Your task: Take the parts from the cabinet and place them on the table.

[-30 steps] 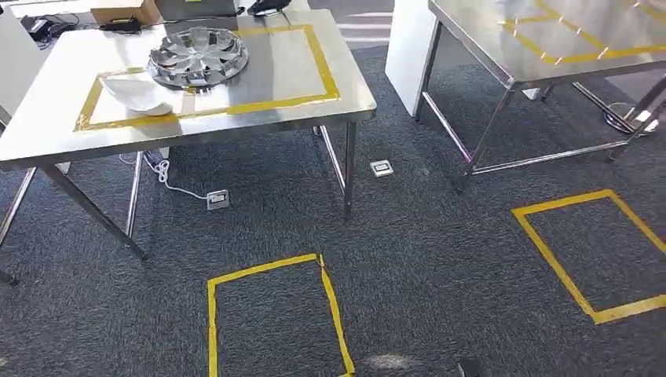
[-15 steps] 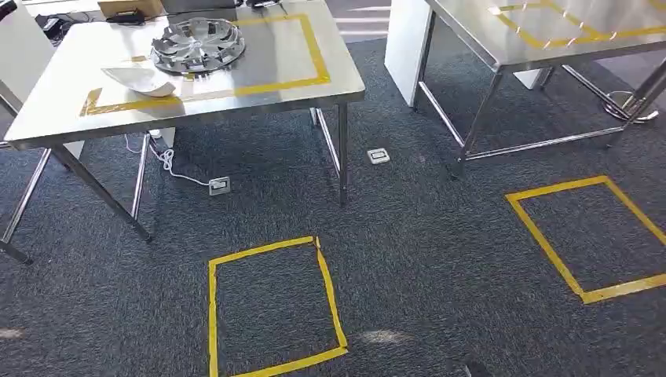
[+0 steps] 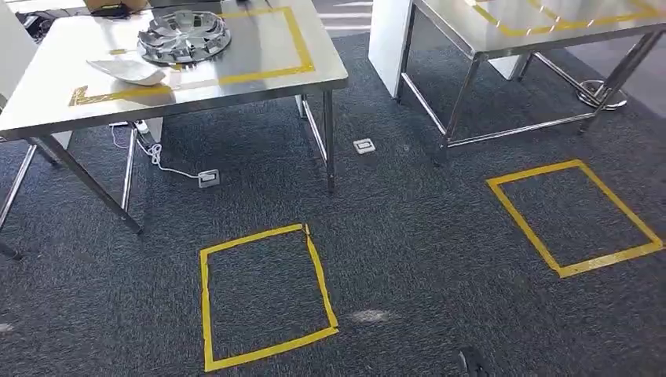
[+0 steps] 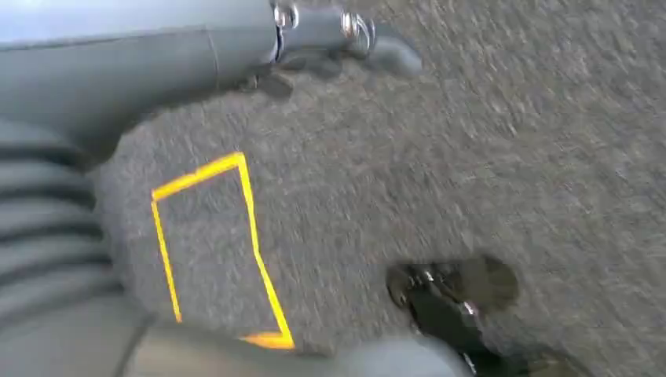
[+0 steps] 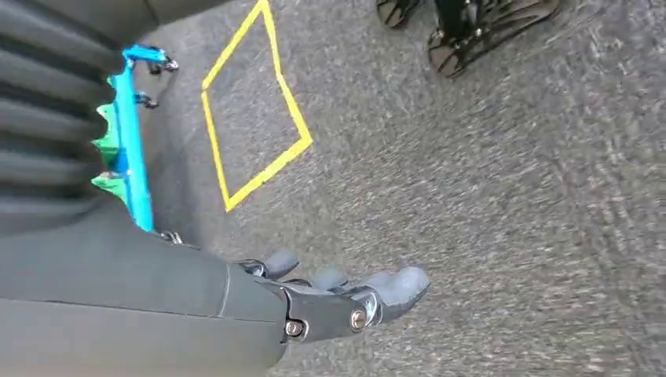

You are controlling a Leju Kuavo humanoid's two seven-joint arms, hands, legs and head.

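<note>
In the head view, a steel table (image 3: 47, 118) fills the ten to eleven o'clock corner. A yellow tape outline (image 3: 302, 49) runs around its top. At the left end of that outline lies a white curved part (image 3: 127, 71), and just beside it, toward one o'clock from it, sits a silver wheel cover (image 3: 184, 35), lying flat on the table top. Along the far edge of the table a brown box (image 3: 111, 4) and some dark items are cut off by the frame.

Under the table a white cable (image 3: 161, 163) trails to a small floor socket (image 3: 208, 178); a second socket (image 3: 364, 146) lies on the dark carpet (image 3: 408, 228) near twelve o'clock.

At about seven o'clock a yellow tape square (image 3: 262, 296) is marked on the carpet. A second tape square (image 3: 576, 216) lies at three o'clock, well apart from the first.

At one to two o'clock stands a second steel table (image 3: 503, 43), also marked with yellow tape, with a white panel (image 3: 389, 39) beside its left leg and a round metal base (image 3: 603, 96) behind it.

In the left wrist view, the left hand (image 4: 330, 39) hangs over the carpet with a tape square beyond it; its fingers are stretched out and apart, holding nothing.

In the right wrist view, the right hand (image 5: 345, 294) also hangs over the carpet, fingers loosely extended and empty, with a tape square past it.
</note>
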